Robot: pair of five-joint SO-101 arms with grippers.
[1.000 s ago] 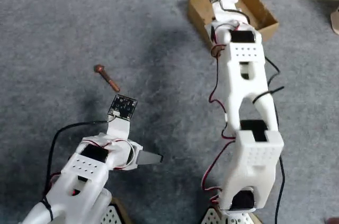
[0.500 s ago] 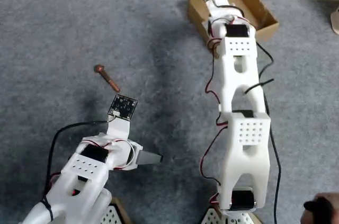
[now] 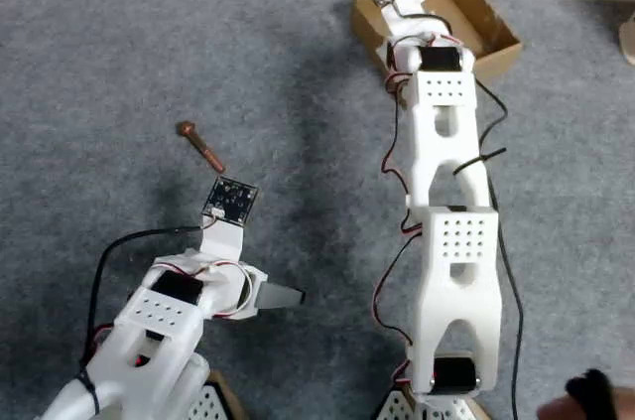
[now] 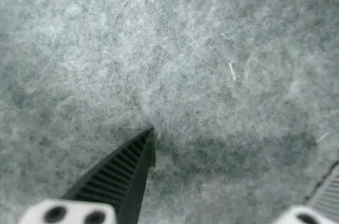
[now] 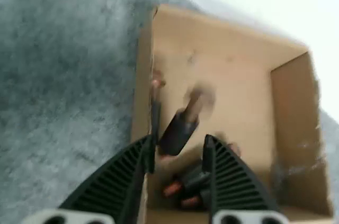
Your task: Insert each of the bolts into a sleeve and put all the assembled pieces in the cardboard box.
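A copper-coloured bolt [image 3: 199,146] lies alone on the grey carpet, just ahead of my left arm. My left gripper [image 3: 280,294] hovers low over bare carpet, its fingers [image 4: 132,168] spread wide with nothing between them. My right arm [image 3: 442,132] stretches out to the cardboard box [image 3: 498,31] at the back. In the right wrist view my right gripper [image 5: 179,140] hangs open over the box [image 5: 288,107]. A black sleeve with a bolt in it [image 5: 179,126] sits blurred between the fingertips, narrower than the gap. More assembled pieces [image 5: 185,187] lie on the box floor below.
Grey carpet covers the whole table, with wide free room on the left and in the middle. A tan object [image 3: 627,38] pokes in at the right edge. Both arm bases stand at the front edge.
My right arm has straightened and swung slightly left, carrying its wrist toward the box's left edge. The left arm and the loose bolt have stayed put.
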